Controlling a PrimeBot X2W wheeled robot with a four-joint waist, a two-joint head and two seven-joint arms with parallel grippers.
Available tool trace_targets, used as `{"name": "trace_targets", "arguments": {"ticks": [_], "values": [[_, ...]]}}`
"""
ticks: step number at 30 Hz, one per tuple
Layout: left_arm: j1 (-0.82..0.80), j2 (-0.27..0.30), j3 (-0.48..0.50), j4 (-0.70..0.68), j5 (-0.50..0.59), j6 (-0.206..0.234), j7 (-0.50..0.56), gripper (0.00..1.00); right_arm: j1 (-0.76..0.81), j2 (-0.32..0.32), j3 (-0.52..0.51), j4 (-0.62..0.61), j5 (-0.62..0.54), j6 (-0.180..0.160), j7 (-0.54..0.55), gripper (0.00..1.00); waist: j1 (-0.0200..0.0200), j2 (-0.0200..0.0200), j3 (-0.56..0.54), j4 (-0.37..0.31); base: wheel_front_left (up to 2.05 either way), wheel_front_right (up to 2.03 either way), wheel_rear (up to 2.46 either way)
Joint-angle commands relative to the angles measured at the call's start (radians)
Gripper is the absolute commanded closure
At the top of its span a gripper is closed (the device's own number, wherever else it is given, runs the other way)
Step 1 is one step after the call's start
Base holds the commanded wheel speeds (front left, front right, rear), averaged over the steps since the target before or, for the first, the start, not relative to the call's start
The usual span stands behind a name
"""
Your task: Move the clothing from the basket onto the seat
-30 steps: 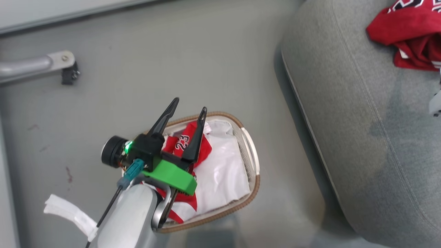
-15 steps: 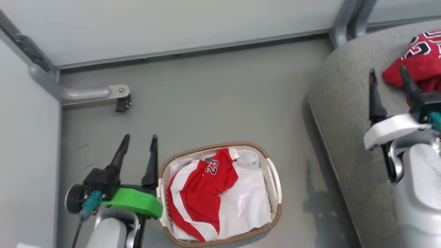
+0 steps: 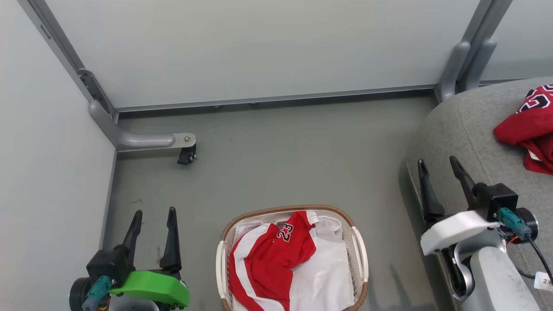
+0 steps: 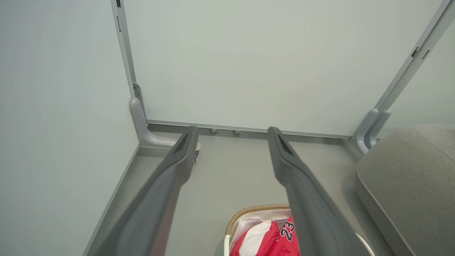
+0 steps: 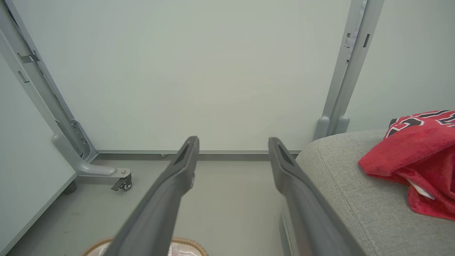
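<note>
Left gripper (image 3: 155, 211) had shifted from over the basket (image 3: 293, 208) to its left, fingers wide, empty. Head view: one red jersey (image 3: 276, 255) lay in the basket on a white liner (image 3: 332, 276); right gripper (image 3: 436, 160), wide and empty, stood right of the basket at the seat (image 3: 466, 129) edge, second jersey (image 3: 527, 129) on the seat. Left wrist view: basket rim below spread fingers. Right wrist view: basket rim lowest, seat to its right.
</note>
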Motion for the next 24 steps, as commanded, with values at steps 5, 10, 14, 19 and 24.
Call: {"name": "trace_targets", "arguments": {"ticks": [5,10,14,19,24], "values": [[0.043,0.001,0.002,-0.006,-0.018,0.005,0.0,0.0,0.078,-0.003,0.02,-0.018,0.047,-0.001,-0.002,0.0,0.0001,0.0,-0.032,0.013,0.0,0.0,0.0],[0.06,0.001,-0.011,-0.001,-0.023,0.009,0.0,0.0,0.124,-0.003,0.034,-0.021,0.076,-0.001,-0.002,0.0,0.0001,0.0,-0.047,0.012,0.0,0.0,0.0],[0.065,0.001,-0.023,0.002,-0.028,0.01,0.0,0.0,0.136,-0.003,0.052,-0.023,0.06,-0.001,-0.002,0.0,0.0001,0.0,-0.052,0.009,0.0,0.0,0.0],[0.063,0.001,-0.027,0.004,-0.025,0.01,0.0,0.0,0.135,-0.003,0.052,-0.027,0.057,-0.001,-0.002,0.0,0.0001,0.0,-0.052,0.007,0.0,0.0,0.0],[0.06,0.001,-0.027,0.005,-0.024,0.01,0.0,0.0,0.136,-0.003,0.049,-0.027,0.058,-0.001,-0.002,0.0,0.0001,0.0,-0.053,0.006,0.0,0.0,0.0]]}}
